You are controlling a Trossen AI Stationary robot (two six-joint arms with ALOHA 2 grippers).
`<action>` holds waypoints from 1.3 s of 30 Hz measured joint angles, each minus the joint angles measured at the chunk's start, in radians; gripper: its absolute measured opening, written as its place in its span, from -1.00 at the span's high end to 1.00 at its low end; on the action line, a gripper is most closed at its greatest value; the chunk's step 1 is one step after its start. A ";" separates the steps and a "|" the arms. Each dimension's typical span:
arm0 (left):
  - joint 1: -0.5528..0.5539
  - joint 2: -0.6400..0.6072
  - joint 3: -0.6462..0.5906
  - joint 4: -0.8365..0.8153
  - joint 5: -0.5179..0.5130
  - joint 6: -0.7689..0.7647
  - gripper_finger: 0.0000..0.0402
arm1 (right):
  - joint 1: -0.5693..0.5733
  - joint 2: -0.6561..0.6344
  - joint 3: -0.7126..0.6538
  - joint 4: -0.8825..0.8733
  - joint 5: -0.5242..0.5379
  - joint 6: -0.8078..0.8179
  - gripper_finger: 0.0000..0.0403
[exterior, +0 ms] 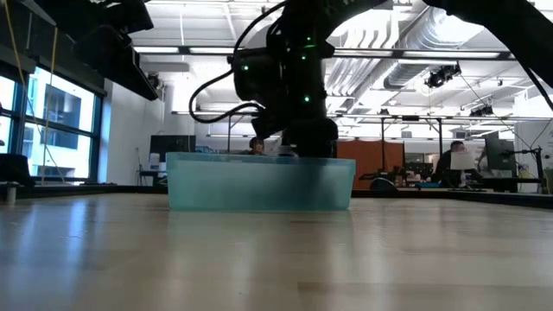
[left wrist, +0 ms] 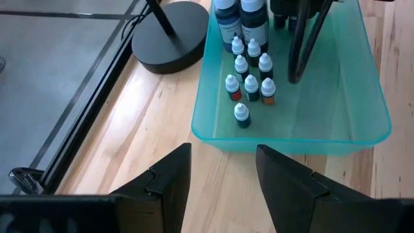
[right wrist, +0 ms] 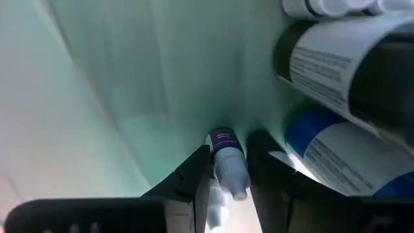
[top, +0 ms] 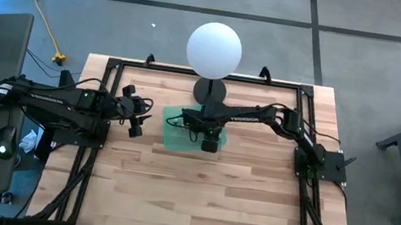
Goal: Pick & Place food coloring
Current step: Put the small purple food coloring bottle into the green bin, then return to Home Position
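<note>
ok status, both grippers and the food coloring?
Right gripper down in the teal bin, a small food coloring bottle between its fingers. Left gripper open, waiting outside bin. Big bottles crowd close alongside.

The bench (top: 197, 197) is pale wood in planks, smooth with a soft sheen. The bin (left wrist: 372, 110) looks like translucent teal plastic, faintly frosted. The small food coloring bottles (left wrist: 251, 81) appear to be plastic with smooth white caps. The lamp base (left wrist: 169, 44) is matt black. Two bigger bottles (right wrist: 349, 58) carry printed labels. The claw fingers (left wrist: 167, 184) are matt black.
</note>
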 joint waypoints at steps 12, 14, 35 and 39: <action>0.000 0.000 0.000 0.000 0.003 -0.025 0.15 | 0.023 0.001 0.047 -0.022 0.004 -0.003 0.34; 0.000 0.000 0.000 0.000 0.003 -0.026 0.15 | 0.029 0.001 0.073 -0.048 0.006 -0.003 0.31; 0.000 -0.042 0.020 -0.025 0.040 -0.117 0.15 | 0.116 -0.062 0.499 -0.409 0.017 0.037 0.33; 0.000 -0.102 0.094 -0.154 0.096 -0.148 0.15 | 0.125 -0.167 0.446 -0.403 0.083 -0.004 0.34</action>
